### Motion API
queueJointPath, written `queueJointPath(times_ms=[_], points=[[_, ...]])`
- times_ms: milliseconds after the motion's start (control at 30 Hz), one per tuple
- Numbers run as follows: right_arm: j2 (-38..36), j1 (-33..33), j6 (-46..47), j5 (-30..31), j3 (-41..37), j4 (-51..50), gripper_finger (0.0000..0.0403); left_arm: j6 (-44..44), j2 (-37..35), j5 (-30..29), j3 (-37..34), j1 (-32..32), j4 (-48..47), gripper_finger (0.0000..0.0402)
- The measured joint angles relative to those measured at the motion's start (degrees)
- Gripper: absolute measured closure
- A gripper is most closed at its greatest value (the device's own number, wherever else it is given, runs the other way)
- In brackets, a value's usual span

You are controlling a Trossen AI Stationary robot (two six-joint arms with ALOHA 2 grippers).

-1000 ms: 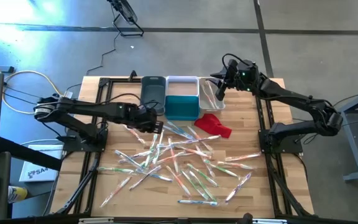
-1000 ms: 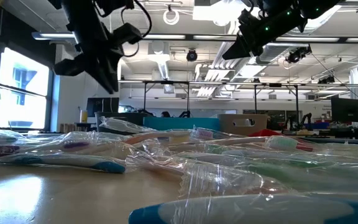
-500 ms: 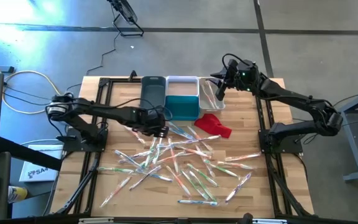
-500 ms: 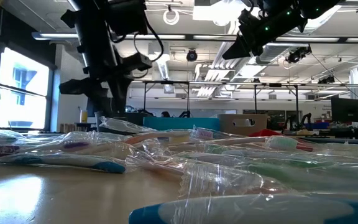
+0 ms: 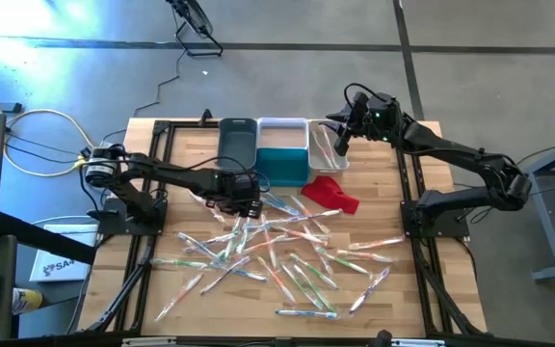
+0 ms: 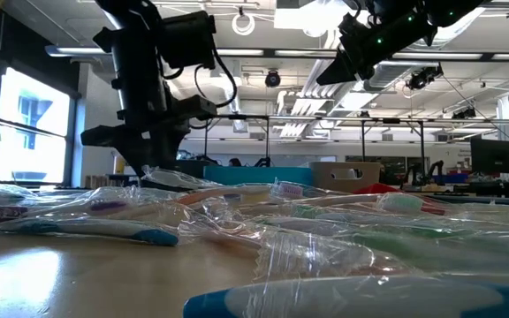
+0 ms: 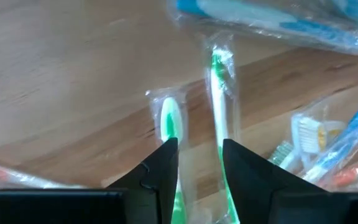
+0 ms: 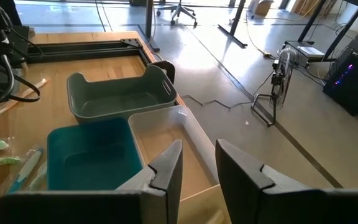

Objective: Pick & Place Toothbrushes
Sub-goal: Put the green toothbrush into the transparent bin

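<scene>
Dozens of wrapped toothbrushes (image 5: 277, 246) lie scattered over the near and middle part of the wooden table (image 5: 393, 207), crossing one another in a loose heap; in the low view the closest ones (image 6: 263, 234) fill the foreground in their clear crinkled wrappers. At the far left edge of that heap the left gripper (image 5: 244, 198) is down low over the brushes. Its wrist view shows the two dark fingers (image 7: 160, 171) parted by a narrow gap, tips just above the wood, with one green toothbrush (image 7: 219, 118) running up through the gap and a second green one (image 7: 169, 121) beside the other finger; nothing is clamped between them. Farther back, a red cloth (image 5: 333, 193) lies just past the heap on the right side. Behind it stand four small bins at the far edge: a grey bin (image 5: 237, 143), a teal bin (image 5: 282, 166) with a white bin (image 5: 282, 128) behind it, and a clear bin (image 5: 326, 146) at the right. The right gripper (image 5: 340, 140) hangs above that clear bin, well off the table. Its fingers (image 8: 166, 165) stand partly apart, with nothing visible between them.
</scene>
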Motion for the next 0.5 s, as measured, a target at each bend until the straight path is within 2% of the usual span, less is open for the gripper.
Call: queueJointPath(times_ms=[500], points=[[0.0,-0.02,0.0,0.01,-0.01,0.02,0.0312,0.1,0.0,-1.62,-0.07,0.0,-1.76,0.0279]])
